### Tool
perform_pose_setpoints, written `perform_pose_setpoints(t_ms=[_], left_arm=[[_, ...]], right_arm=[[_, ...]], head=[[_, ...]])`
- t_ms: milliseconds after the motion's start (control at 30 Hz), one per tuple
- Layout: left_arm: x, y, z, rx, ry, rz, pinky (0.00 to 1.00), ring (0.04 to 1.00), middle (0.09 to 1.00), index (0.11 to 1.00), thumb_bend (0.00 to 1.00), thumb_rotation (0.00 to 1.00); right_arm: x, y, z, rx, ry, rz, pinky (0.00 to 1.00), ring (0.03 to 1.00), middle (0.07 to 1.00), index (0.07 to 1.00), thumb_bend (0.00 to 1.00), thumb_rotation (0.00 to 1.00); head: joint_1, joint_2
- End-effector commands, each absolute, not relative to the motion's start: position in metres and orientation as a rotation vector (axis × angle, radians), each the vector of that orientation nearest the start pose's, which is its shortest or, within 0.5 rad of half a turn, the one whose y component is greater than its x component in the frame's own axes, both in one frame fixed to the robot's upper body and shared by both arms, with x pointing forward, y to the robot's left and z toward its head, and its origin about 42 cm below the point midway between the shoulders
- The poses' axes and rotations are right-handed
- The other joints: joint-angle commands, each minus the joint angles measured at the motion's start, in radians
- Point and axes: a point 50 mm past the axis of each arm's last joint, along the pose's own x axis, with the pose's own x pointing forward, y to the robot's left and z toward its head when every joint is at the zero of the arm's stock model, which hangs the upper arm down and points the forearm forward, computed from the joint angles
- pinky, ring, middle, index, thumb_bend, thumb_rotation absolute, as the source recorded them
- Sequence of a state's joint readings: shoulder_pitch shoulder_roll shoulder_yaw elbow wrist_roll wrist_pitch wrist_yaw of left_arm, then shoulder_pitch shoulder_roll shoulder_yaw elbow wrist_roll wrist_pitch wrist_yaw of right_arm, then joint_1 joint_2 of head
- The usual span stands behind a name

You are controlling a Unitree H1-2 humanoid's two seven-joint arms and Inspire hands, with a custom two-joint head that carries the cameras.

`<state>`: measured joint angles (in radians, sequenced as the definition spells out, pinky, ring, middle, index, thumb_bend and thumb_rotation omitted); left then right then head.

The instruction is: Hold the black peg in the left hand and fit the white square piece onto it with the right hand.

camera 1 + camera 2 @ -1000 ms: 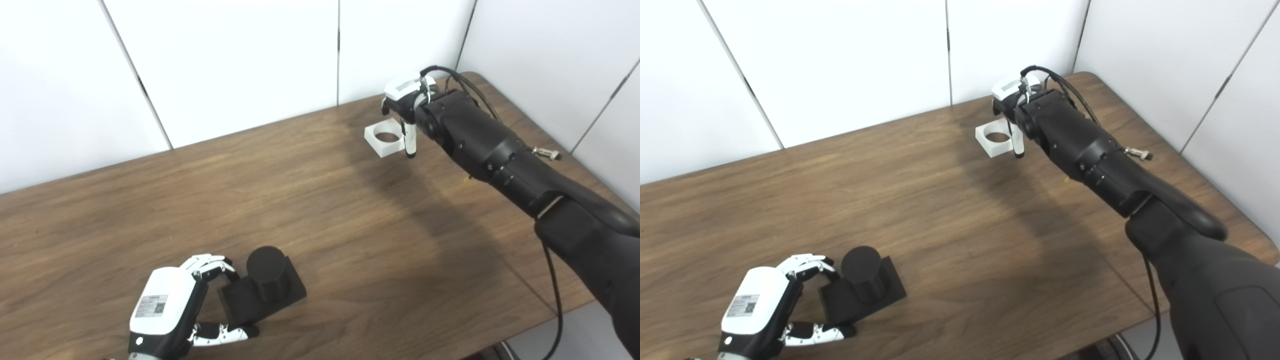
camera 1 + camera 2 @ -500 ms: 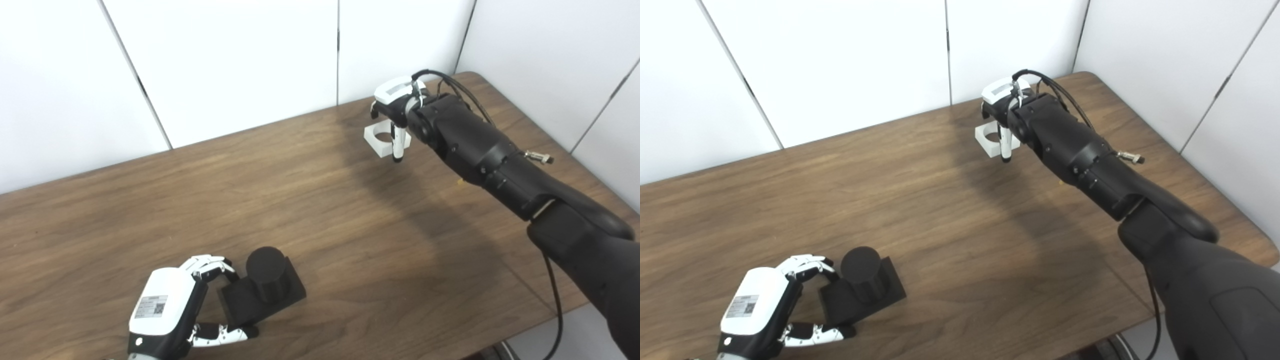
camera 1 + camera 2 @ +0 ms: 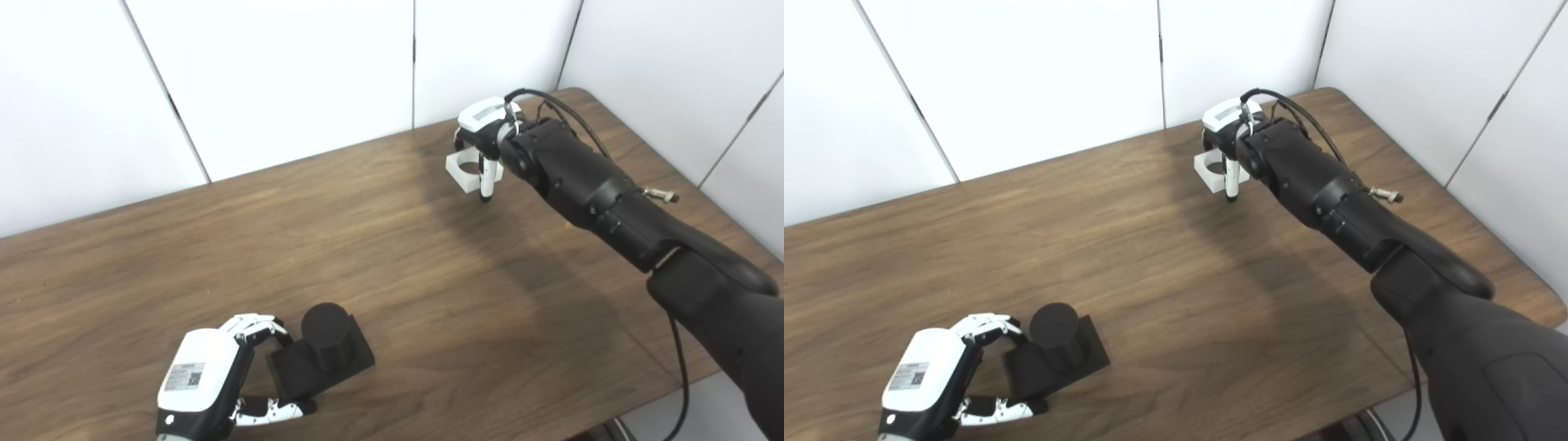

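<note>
Moved since one second ago: right hand (image 3: 487,131), shifted leftward over the white square piece (image 3: 467,172); the piece itself lies where it lay, at the far right part of the table (image 3: 392,245).
Right hand: fingers lowered around the piece, thumb (image 3: 486,179) along its near-right side; whether the fingers actually clamp it cannot be told.
Left hand (image 3: 208,383): at the near left edge, fingers (image 3: 260,326) and thumb closed against the left side of the black peg's base.
Black peg (image 3: 324,343): upright cylinder on a square base, resting on the table, well apart from the white piece.
</note>
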<state>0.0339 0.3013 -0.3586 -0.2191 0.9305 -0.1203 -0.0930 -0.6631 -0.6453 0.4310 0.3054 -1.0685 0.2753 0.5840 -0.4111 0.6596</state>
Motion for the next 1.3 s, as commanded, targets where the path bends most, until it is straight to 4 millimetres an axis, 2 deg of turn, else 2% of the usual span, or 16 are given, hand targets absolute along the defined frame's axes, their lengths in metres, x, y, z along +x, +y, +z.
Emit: perform_pose_setpoints(t_ms=[0,433,700,800,867,1033,1267], left_arm=[[0.242,0.205,0.118,1.231,-0.255,-0.473,0.75,0.762,0.731,0.486,0.52,0.04],[0.243,0.206,0.120,1.230,-0.258,-0.465,0.73,0.764,0.732,0.486,0.52,0.04],[0.244,0.207,0.122,1.236,-0.255,-0.464,0.74,0.765,0.736,0.486,0.52,0.04],[0.244,0.208,0.123,1.237,-0.252,-0.463,0.75,0.766,0.739,0.487,0.52,0.04],[0.244,0.208,0.123,1.231,-0.252,-0.460,0.75,0.766,0.740,0.487,0.52,0.04],[0.246,0.210,0.125,1.230,-0.242,-0.449,0.75,0.763,0.740,0.487,0.52,0.04],[0.247,0.211,0.127,1.234,-0.234,-0.445,0.74,0.762,0.744,0.487,0.52,0.04]], right_arm=[[0.469,-0.344,0.273,-1.824,0.305,0.157,0.93,0.975,0.942,0.835,0.81,0.21],[0.467,-0.348,0.271,-1.827,0.304,0.170,0.92,0.964,0.924,0.776,0.79,0.20],[0.467,-0.351,0.270,-1.837,0.266,0.177,0.84,0.907,0.867,0.668,0.73,0.15],[0.466,-0.352,0.269,-1.808,0.239,0.176,0.81,0.885,0.838,0.527,0.56,0.15],[0.466,-0.353,0.267,-1.793,0.223,0.178,0.77,0.845,0.786,0.497,0.53,0.14],[0.465,-0.357,0.264,-1.798,0.188,0.171,0.71,0.775,0.716,0.485,0.52,0.13],[0.457,-0.364,0.261,-1.779,0.153,0.177,0.74,0.804,0.744,0.484,0.52,0.13]], head=[[0.002,0.000],[0.009,0.004],[0.012,0.006],[0.016,0.008],[0.017,0.009],[0.019,0.008],[0.025,0.014]])
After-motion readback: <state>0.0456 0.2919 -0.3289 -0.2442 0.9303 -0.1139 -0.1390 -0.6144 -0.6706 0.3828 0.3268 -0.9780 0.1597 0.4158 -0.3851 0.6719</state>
